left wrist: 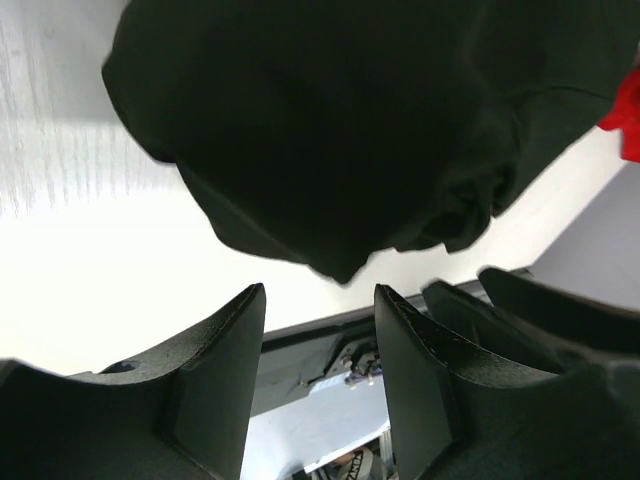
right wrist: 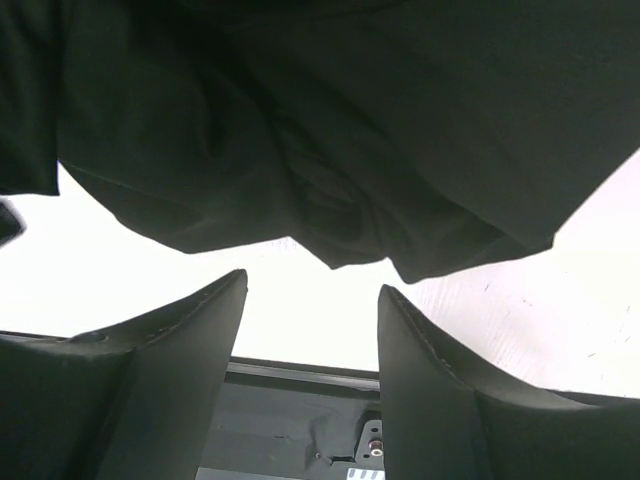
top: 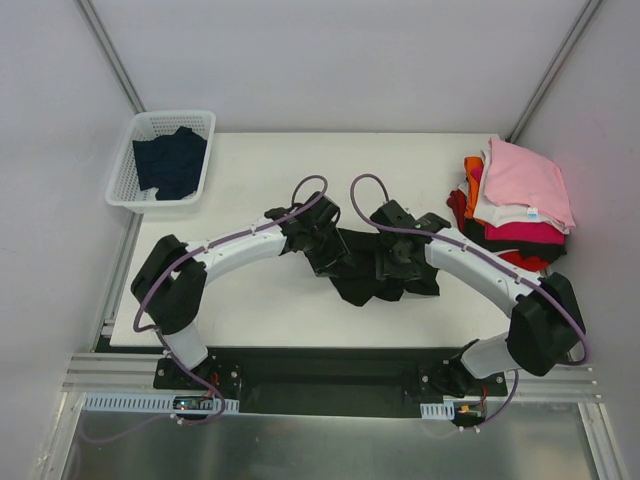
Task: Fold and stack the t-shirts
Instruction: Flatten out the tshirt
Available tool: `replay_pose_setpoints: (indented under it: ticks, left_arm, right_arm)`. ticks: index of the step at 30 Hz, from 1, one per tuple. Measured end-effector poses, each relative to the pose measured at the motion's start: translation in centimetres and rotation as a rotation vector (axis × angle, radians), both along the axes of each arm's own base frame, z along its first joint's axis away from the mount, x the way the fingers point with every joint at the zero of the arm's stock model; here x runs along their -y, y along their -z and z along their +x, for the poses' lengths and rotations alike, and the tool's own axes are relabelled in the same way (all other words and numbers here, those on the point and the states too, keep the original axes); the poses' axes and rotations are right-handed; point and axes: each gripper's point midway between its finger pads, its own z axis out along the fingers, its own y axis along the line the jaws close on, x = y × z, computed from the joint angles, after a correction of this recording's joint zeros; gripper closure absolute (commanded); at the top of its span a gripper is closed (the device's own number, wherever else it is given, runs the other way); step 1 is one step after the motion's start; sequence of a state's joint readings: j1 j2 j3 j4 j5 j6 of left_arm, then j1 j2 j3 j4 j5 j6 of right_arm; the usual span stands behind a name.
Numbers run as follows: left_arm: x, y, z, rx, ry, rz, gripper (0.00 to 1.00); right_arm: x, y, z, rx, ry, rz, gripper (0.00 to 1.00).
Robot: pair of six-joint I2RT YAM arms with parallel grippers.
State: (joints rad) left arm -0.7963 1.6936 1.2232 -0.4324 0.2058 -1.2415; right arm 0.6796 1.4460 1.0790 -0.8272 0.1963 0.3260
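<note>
A black t-shirt (top: 365, 288) is seen crumpled in soft, matte folds mid-table (top: 250, 295) (toward the near edge). Over it the left gripper (left wrist: 320, 298) and right gripper (right wrist: 312, 285) are angled down, jaws parted, nothing clasped.

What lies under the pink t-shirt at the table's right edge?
A white tee, then a magenta one; orange cloth and red cloth show at the left. Their folded middles are covered; black and red cloth shows deeper down.
</note>
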Motion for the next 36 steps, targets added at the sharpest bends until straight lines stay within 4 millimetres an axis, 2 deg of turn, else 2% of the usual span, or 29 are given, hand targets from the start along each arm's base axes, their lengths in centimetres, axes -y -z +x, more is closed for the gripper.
replay_pose_setpoints:
  ticks: [4, 8, 15, 18, 19, 20, 26, 36]
  left_arm:
    - [0.3, 1.0, 1.0, -0.009, -0.002, 0.017, 0.53]
    - [0.7, 0.5, 1.8, 0.009, 0.004, 0.007, 0.53]
    - [0.9, 0.2, 2.1, 0.024, 0.014, 0.002, 0.54]
    - [0.8, 0.2, 2.1, 0.030, 0.022, 0.004, 0.60]
    - [0.7, 0.2, 2.3, 0.031, 0.020, 0.005, 0.67]
    - [0.7, 0.2, 2.3, 0.033, 0.023, 0.006, 0.78]
    - [0.2, 0.3, 2.8, 0.043, 0.029, 0.012, 1.00]
    - [-0.4, 0.1, 3.5, 0.049, 0.012, 0.011, 1.00]
  right_arm:
    - [0.5, -0.6, 0.0, 0.020, 0.007, 0.002, 0.41]
    - [1.0, -0.7, -0.3, 0.028, 0.013, -0.006, 0.41]
    - [1.4, -0.4, -0.6, 0.018, 0.017, -0.019, 0.41]
    - [1.4, -0.4, -0.6, 0.018, 0.020, -0.019, 0.41]
    - [1.4, -0.4, -0.6, 0.018, 0.020, -0.019, 0.41]
    - [1.4, -0.4, -0.6, 0.018, 0.020, -0.019, 0.41]
    - [1.4, -0.4, -0.6, 0.018, 0.027, -0.017, 0.41]
    - [1.5, -0.4, -0.6, 0.016, 0.032, -0.023, 0.41]
